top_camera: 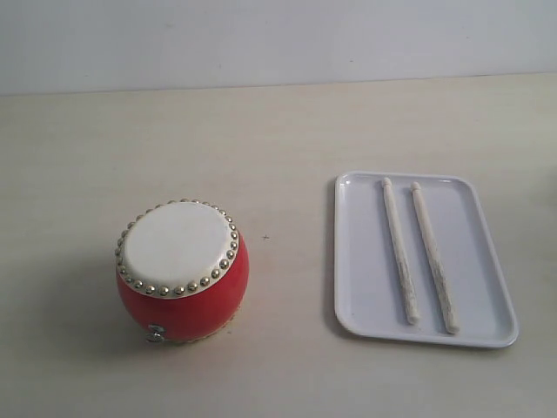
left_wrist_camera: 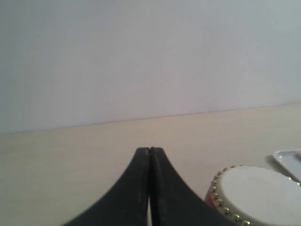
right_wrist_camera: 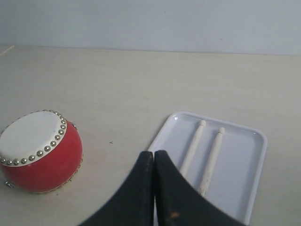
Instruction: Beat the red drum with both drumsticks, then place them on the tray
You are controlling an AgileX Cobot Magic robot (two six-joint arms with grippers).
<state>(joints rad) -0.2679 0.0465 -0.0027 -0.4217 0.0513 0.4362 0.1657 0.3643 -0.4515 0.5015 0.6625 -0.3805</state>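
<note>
Lying in white tray (top_camera: 365,261), 2 wooden drumsticks (top_camera: 399,252) (glossy red drum (top_camera: 178,239) apart); left pincer (left_wrist_camera: 149,153), right pincer (right_wrist_camera: 154,155) clenched.

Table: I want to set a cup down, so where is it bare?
Bare table between the red drum and the tray, and the wide strip behind both toward the wall. The tray's middle is crowded by two drumsticks.

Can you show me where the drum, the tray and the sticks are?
Drum (top_camera: 178,248): exterior view, centre of its white skin.
Tray (top_camera: 474,261): exterior view, bare floor to the right of both sticks.
Sticks (top_camera: 399,252): exterior view, mid-shaft of the one nearer the drum.
</note>
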